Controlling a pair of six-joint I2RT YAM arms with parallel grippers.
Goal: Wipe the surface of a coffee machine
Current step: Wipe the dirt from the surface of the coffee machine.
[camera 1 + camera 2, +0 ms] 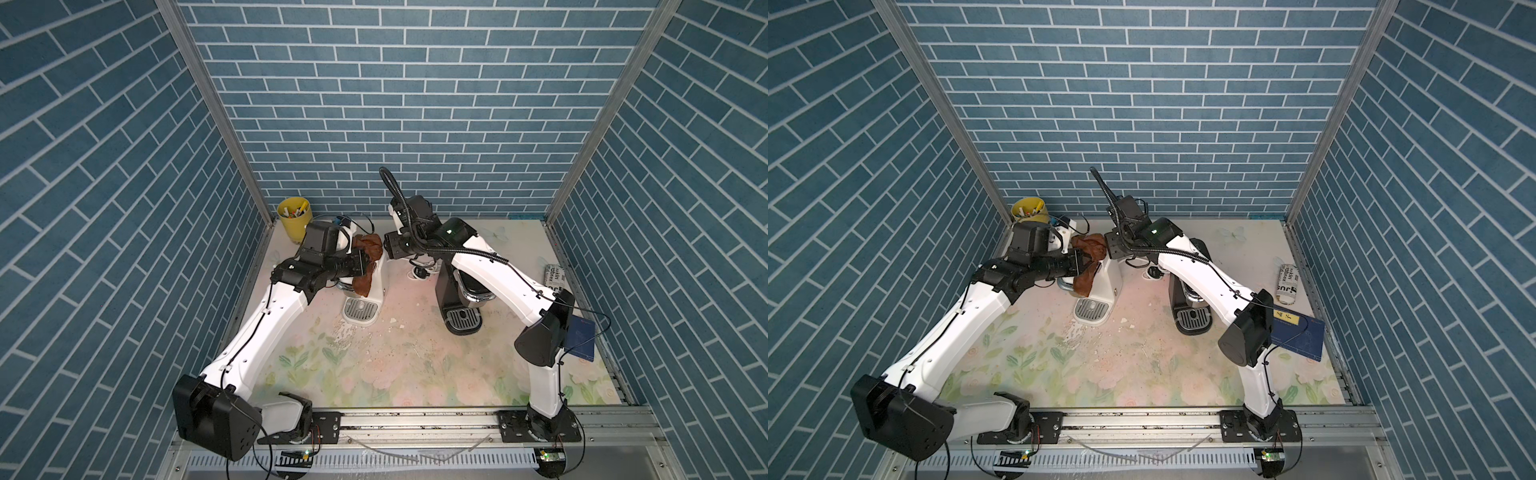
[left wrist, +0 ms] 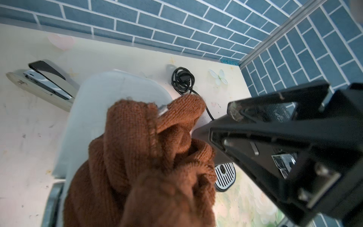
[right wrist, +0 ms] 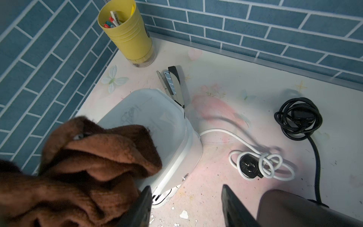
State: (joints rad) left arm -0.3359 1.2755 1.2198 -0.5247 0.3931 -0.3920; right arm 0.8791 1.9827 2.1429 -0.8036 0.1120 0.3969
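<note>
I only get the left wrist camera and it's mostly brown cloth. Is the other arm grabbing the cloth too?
Observer: No. In the right wrist view the right gripper has its fingers spread, nothing between them, next to the cloth.
Operator: What's in the corner I can't see?
Observer: A yellow cup of pens stands there, behind the white coffee machine.
Operator: Does that machine have a tray?
Observer: Yes. In both top views its grey drip tray sits at the front, not covered by the cloth.

brown cloth point(image 1: 369, 247), white coffee machine point(image 1: 376, 287), yellow cup point(image 1: 296, 227), blue brick walls point(image 1: 415, 83)
</note>
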